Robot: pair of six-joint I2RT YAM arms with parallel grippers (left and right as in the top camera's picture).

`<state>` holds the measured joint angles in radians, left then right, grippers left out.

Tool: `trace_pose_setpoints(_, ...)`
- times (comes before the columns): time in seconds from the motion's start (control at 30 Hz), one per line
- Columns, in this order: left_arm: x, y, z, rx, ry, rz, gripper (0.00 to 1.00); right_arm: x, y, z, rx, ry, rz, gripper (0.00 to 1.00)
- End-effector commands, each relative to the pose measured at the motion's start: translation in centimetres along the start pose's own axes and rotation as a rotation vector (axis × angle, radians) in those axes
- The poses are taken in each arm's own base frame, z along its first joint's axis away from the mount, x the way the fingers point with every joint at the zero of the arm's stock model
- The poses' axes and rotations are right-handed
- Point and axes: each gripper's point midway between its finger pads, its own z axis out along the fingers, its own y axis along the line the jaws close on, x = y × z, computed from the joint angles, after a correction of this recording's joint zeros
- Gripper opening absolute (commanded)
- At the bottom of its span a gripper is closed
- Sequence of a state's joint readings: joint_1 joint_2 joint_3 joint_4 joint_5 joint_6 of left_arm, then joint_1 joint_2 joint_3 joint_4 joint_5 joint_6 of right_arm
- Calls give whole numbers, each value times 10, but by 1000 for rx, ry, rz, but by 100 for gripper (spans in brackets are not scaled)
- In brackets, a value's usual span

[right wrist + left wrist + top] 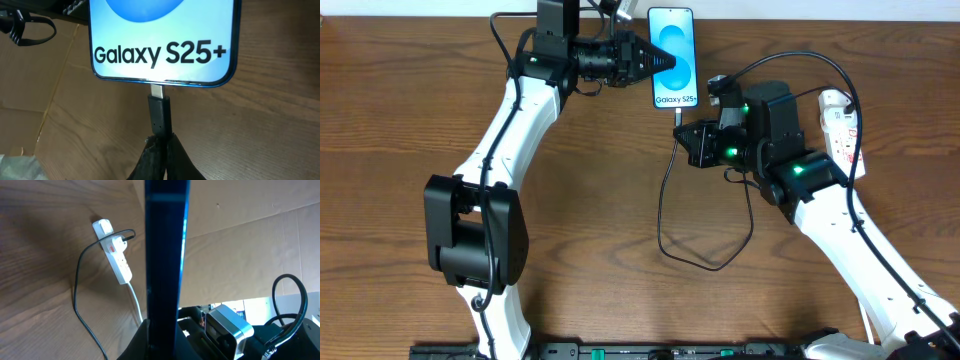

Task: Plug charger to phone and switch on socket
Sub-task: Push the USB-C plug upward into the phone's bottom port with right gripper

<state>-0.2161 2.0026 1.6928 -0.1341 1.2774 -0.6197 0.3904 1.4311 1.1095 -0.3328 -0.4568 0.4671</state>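
The phone (674,55) with a blue screen and "Galaxy S25+" text is held up above the back centre of the table. My left gripper (660,62) is shut on its left edge; the left wrist view shows the phone edge-on (165,255) between the fingers. My right gripper (682,131) is shut on the charger plug (159,114), whose metal tip meets the phone's bottom edge (160,50). The black cable (665,215) loops over the table. The white socket strip (842,130) lies at the right, partly behind the right arm, and shows in the left wrist view (114,250).
The wooden table (400,110) ends at a back edge by the phone. The left arm's base joint (475,230) stands at the left front. The strip's thick white cord (136,302) runs toward the front right.
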Motion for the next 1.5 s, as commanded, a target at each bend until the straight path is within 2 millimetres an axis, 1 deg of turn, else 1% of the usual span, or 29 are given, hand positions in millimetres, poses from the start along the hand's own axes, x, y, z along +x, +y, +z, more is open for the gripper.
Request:
trace_pose_setpoints(0.0,2,-25,-5,48,19,69,7,-7,8,-7,-16,-27,-2,1)
trace_pose_setpoints(0.3,4,-27,-5,61,30,62,7,-4,12,-7,-36,-11,25,1)
trace_pose_setpoints(0.43,5,-29,-5,72,39,62,7,-5,12,-7,-40,-13,55,1)
trace_pose_setpoints(0.67,6,-30,-5,75,41,62,7,-7,13,-8,-42,-21,60,1)
trace_pose_setpoints(0.9,6,-30,-5,74,41,66,7,-9,19,-11,-100,-11,65,1)
trace_pose_setpoints(1.1,6,-30,-5,75,41,67,7,-8,17,-11,-93,-8,60,1)
trace_pose_setpoints(1.47,8,-32,-6,89,53,71,7,-14,8,-14,-78,-26,47,1)
